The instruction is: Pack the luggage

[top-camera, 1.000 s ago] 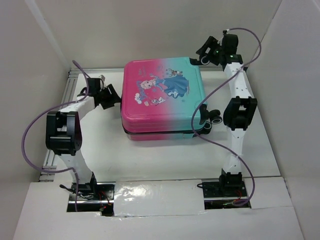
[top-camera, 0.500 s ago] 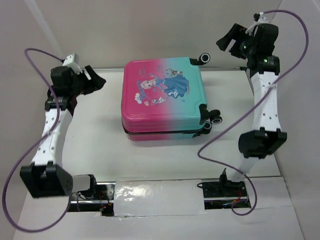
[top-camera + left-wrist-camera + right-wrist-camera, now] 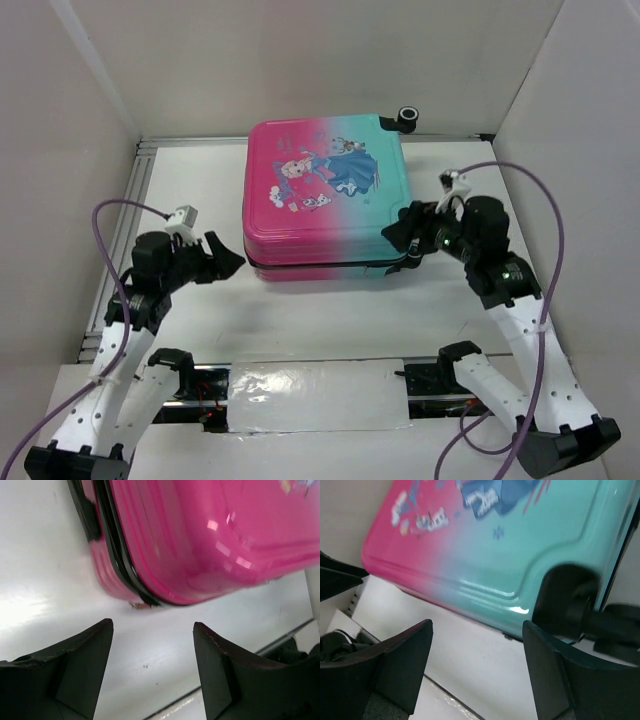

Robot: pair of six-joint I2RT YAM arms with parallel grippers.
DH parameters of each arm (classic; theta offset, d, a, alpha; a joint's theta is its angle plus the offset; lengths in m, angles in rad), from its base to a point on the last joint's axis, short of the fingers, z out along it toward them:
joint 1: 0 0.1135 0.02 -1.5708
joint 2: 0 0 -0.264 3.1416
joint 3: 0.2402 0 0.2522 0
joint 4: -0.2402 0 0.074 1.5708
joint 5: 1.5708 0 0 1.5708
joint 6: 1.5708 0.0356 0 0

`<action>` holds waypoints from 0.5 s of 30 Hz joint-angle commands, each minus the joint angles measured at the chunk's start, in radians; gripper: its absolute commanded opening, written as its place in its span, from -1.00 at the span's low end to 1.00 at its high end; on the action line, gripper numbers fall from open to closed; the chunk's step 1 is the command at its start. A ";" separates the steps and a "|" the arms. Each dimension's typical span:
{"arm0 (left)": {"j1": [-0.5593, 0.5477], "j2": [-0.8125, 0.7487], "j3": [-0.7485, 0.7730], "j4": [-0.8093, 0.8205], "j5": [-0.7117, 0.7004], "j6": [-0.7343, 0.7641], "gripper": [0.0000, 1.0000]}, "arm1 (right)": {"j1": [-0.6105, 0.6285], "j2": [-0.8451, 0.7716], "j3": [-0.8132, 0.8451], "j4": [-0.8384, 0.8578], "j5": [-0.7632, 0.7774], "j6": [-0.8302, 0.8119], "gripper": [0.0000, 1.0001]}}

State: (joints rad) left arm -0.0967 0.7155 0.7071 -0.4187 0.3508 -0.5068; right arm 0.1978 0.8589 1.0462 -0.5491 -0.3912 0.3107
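Arms move to flank the closed princess-print suitcase (image 3: 325,195); left gripper (image 3: 228,262) and right gripper (image 3: 400,232) (both open, empty) suggest they are about to grasp it.

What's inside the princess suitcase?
Nothing inside shows. The luggage lies shut on the white table, so only its pink-and-teal shell and a black wheel are visible; the lid covers whatever it holds.

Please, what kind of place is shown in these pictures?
Probably a robot test cell in a lab, not a home: plain white walls box in a white table, a left arm and a right arm are bolted at its near edge, and one suitcase lies on it.
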 commanded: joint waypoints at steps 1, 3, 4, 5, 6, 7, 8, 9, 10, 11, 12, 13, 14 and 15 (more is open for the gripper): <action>-0.058 -0.072 -0.101 0.046 -0.032 -0.093 0.54 | 0.089 -0.049 -0.141 0.037 0.116 0.053 0.58; -0.104 -0.093 -0.148 0.128 -0.032 -0.128 0.51 | 0.158 -0.083 -0.184 0.067 0.161 0.079 0.58; -0.144 -0.093 -0.202 0.168 -0.032 -0.137 0.49 | 0.179 -0.083 -0.222 0.077 0.204 0.093 0.55; -0.165 -0.093 -0.231 0.211 -0.064 -0.147 0.46 | 0.202 -0.083 -0.242 0.087 0.222 0.102 0.52; -0.188 -0.093 -0.262 0.259 -0.099 -0.147 0.42 | 0.245 -0.071 -0.262 0.110 0.239 0.102 0.48; -0.208 -0.093 -0.320 0.335 -0.154 -0.147 0.42 | 0.270 -0.060 -0.281 0.124 0.286 0.113 0.48; -0.228 -0.093 -0.348 0.372 -0.212 -0.147 0.39 | 0.294 -0.048 -0.314 0.141 0.311 0.113 0.46; -0.257 -0.102 -0.374 0.412 -0.278 -0.125 0.39 | 0.317 -0.038 -0.333 0.164 0.328 0.123 0.46; -0.267 -0.116 -0.403 0.467 -0.301 -0.110 0.39 | 0.371 -0.026 -0.362 0.210 0.378 0.123 0.46; -0.276 -0.116 -0.412 0.495 -0.323 -0.092 0.36 | 0.396 -0.026 -0.374 0.230 0.414 0.123 0.46; -0.287 -0.128 -0.422 0.526 -0.344 -0.041 0.36 | 0.422 -0.017 -0.386 0.248 0.455 0.123 0.48; -0.287 -0.128 -0.431 0.564 -0.364 -0.023 0.36 | 0.467 -0.017 -0.396 0.274 0.554 0.123 0.48; -0.297 -0.137 -0.431 0.575 -0.384 -0.003 0.36 | 0.488 -0.017 -0.405 0.284 0.602 0.136 0.48; -0.298 -0.137 -0.431 0.587 -0.385 0.046 0.36 | 0.505 -0.017 -0.420 0.293 0.641 0.136 0.48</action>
State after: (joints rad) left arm -0.3820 0.6044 0.2573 -0.0456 0.0669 -0.5694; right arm 0.6483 0.8497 0.6449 -0.3985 0.0299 0.4271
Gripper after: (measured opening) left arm 0.684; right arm 0.742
